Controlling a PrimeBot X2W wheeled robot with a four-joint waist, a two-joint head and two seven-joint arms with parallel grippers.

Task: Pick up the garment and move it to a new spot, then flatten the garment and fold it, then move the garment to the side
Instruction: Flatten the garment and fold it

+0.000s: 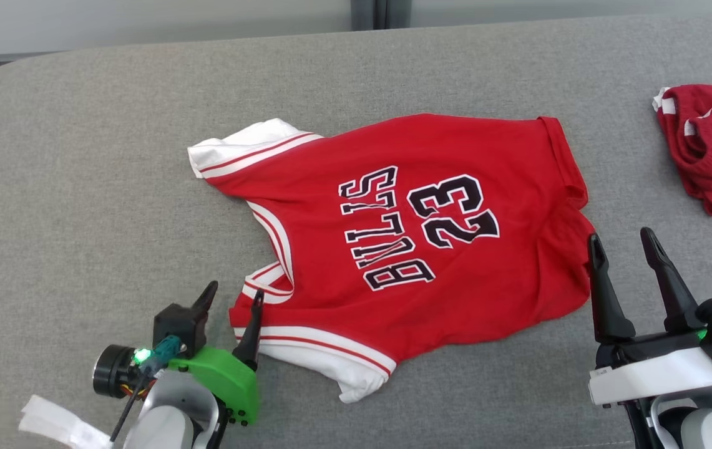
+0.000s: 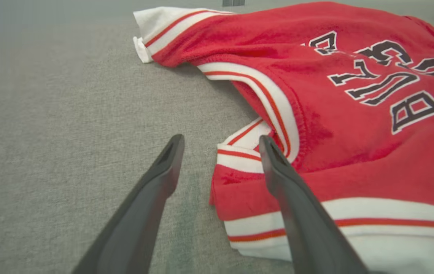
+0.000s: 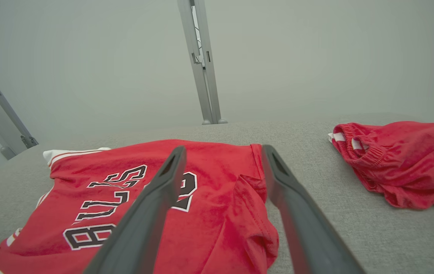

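There's the left hand (image 1: 232, 302), fingers spread wide and gripping nothing, down at the shoulder end of the jersey (image 1: 418, 249). One finger sits over the white-trimmed strap, the other over bare tabletop (image 1: 81, 187) just beside it. The right hand (image 1: 619, 240) is released as well, at the hem end, its inner finger over the rumpled red edge and its outer finger clear of the cloth. The jersey lies spread between the two hands, lettering up. Well apart, beyond the right hand, sits a bunched red garment (image 1: 711, 149).

Looks like some lab or test room — grey padded table (image 1: 81, 187), blank pale panels (image 3: 315, 57) and a metal post (image 3: 202, 76) up top.
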